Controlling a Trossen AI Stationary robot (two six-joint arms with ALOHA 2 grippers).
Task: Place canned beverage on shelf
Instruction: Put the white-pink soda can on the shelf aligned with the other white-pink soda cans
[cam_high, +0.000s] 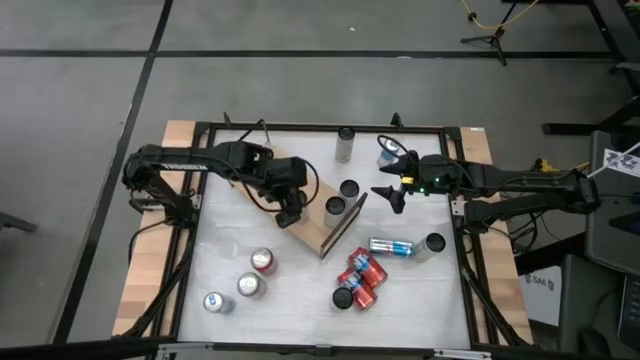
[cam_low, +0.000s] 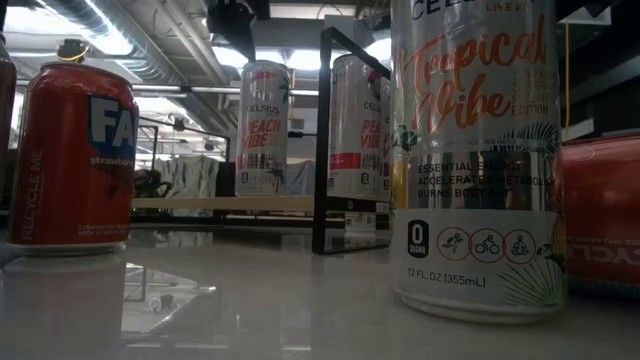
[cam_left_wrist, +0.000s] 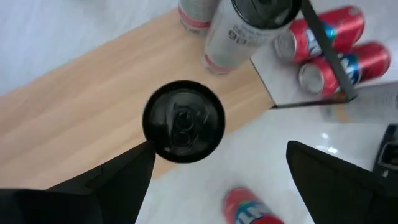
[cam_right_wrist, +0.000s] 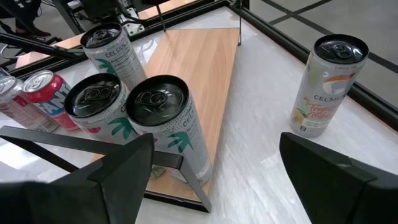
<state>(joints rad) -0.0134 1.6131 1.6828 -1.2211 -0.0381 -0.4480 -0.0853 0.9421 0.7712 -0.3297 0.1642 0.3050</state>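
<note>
The left gripper (cam_high: 291, 212) hangs over the middle of the shelf (cam_high: 312, 200), its jaws spread wide. In the left wrist view a black-topped can (cam_left_wrist: 183, 121) stands upright on the wood directly between those jaws, nearer one finger; whether that finger touches it cannot be told, and the other stands clear, so nothing is gripped. This looks like the release step of a placement, or possibly the start of a pickup; the frames alone don't settle which.

Beyond those jaws, two more cans (cam_high: 342, 197) stand on the shelf's far end. The right gripper (cam_high: 395, 196) waits just past that end, jaws partly open and empty, with both cans right in front of them.

If the can is being released, the next move calls for lifting the left jaws straight up so neither finger tips it, then reaching for one of the loose cans (cam_high: 252, 285) on the bench (cam_high: 300, 300).
</note>
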